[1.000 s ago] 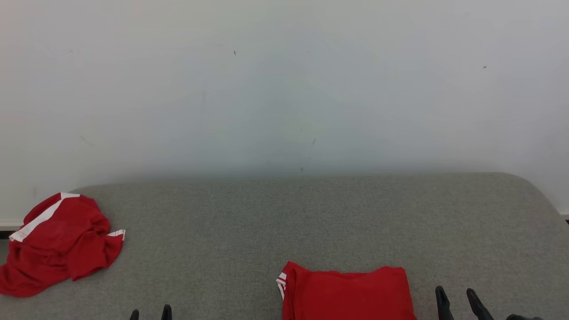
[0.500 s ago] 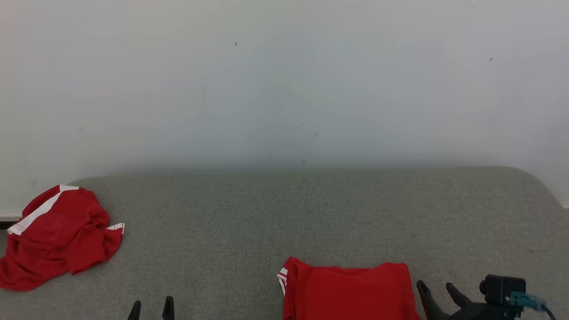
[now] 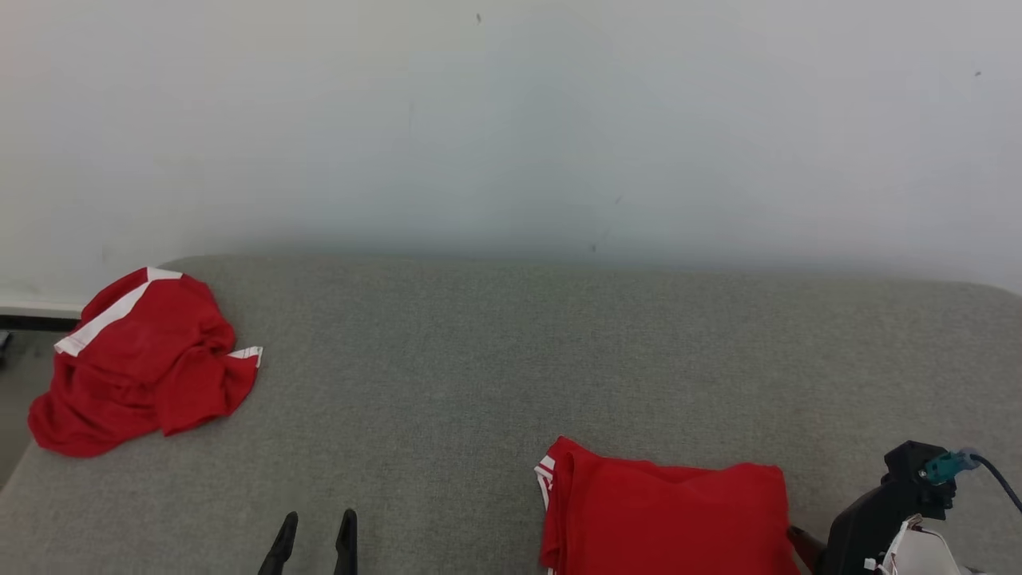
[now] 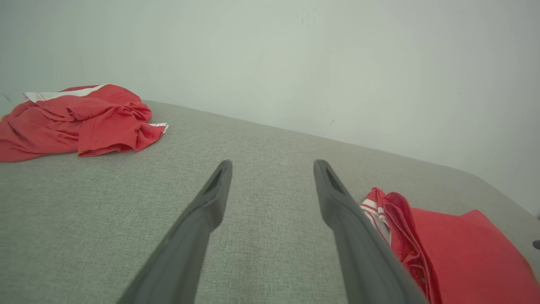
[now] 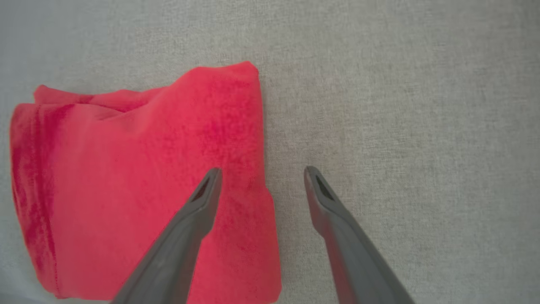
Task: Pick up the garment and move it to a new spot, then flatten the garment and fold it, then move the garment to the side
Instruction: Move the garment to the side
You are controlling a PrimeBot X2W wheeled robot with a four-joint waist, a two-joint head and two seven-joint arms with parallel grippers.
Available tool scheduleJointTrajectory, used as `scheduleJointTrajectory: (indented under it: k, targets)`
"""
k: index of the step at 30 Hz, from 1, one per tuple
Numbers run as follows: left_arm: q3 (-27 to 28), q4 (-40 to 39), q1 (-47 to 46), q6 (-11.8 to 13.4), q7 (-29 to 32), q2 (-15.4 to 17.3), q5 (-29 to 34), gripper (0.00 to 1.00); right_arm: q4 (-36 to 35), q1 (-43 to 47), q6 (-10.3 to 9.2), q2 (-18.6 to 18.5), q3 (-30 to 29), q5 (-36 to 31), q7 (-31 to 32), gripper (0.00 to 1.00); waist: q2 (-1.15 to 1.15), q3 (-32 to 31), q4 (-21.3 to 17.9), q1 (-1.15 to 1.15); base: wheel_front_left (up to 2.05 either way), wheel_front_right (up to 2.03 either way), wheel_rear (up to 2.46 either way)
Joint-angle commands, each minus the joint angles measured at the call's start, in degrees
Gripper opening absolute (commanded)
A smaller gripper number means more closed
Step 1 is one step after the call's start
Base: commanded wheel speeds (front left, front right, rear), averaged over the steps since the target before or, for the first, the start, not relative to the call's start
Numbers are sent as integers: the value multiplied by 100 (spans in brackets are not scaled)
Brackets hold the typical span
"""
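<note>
– On the near right of the worktop, what is item one?
– Folded garment. Red cloth, folded to a rough rectangle. Its layers are stacked at the left edge, where white stripe trim shows. It lies flat, and the head view's lower edge cuts it off.
– Item two?
– Crumpled garment. Same red, with a broad white band and a white-edged cuff. It is heaped at the worktop's far left corner, well apart from item one.
– Pincers?
– Left pincer: fingers spread wide with nothing between them, over bare grey cover to the left of the folded garment.
– And the other?
– Right pincer: also spread wide and gripping nothing. It points down over the folded garment's right edge, one finger over the red cloth and the other over the grey surface. Whether the tips touch, I cannot tell.
– Fittings on the right arm?
– Black wrist housing with a teal plug and a dark cable.
– Surface?
– Grey woven fabric cover, with a rounded corner at the far left.
– Room?
– Pale wall directly behind, plain, with a few small dark specks. A dark skirting strip runs low at the far left.
</note>
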Motion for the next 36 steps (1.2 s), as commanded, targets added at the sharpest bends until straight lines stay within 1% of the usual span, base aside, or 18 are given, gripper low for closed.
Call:
scheduleJointTrajectory:
  k: [1, 7, 9, 15, 20, 21, 22, 23, 24, 27, 30, 33, 34, 36]
  targets:
    - [-25, -64, 49, 34, -18, -28, 53, 100, -23, -25, -11, -1, -72, 58, 10, 100, 0, 230, 244, -1, 0, 0, 0]
    - [-123, -234, 114, 86, 21, -18, 112, 100, 272, 8, -11, -2, -115, 206, -5, 100, 0, 377, 395, -1, 0, 0, 0]
    - [-150, -296, 110, 89, 38, -9, 121, 100, 397, 14, -11, -4, -125, 150, 2, 100, 0, 408, 423, -1, 0, 0, 0]
    - [-208, -392, 106, 87, 43, 26, 107, 100, 730, -91, -11, 1, -21, 212, -134, 100, 0, 484, 478, -1, 0, 0, 0]
    - [-204, -470, 92, 91, 28, 43, 90, 100, 987, -250, -11, 9, 45, 111, -269, 100, 0, 545, 477, -1, 0, 0, 0]
    - [-200, -480, 102, 99, 25, 45, 86, 100, 1037, -291, -11, 10, 60, 93, -287, 98, 0, 551, 470, -1, 0, 0, 0]
    - [-194, -490, 115, 108, 22, 48, 79, 100, 1092, -348, -11, 11, 63, 92, -310, 57, 0, 559, 459, -1, 0, 0, 0]
    - [-190, -497, 127, 115, 19, 50, 73, 100, 1127, -407, -11, 11, 72, 65, -368, 34, 0, 566, 449, -1, 0, 0, 0]
    - [-183, -505, 139, 123, 16, 52, 68, 100, 1162, -465, -11, 12, 84, 6, -431, 0, 0, 571, 435, -1, 0, 0, 0]
    - [-173, -520, 174, 126, 7, 59, 46, 100, 1264, -582, -11, 1, 110, -141, -605, 0, 0, 579, 383, -1, 0, 0, 0]
    - [-186, -517, 199, 114, 3, 80, 39, 100, 1255, -734, -12, -30, 52, -519, -739, 0, 0, 595, 318, -1, 0, 0, 0]
    - [-199, -543, 216, 101, -2, 111, 49, 100, 1173, -939, -12, -364, 35, -890, -1029, 0, 0, 621, 253, -1, 0, 0, 0]
    - [-199, -543, 216, 101, -2, 111, 49, 100, 1173, -939, -12, -364, 35, -890, -1029, 0, 0, 621, 253, -1, 0, 0, 0]
    - [-224, -588, 200, 101, -7, 123, 110, 100, 1259, -1011, -12, -601, 87, -993, -1146, 0, 0, 654, 215, -1, 0, 0, 0]
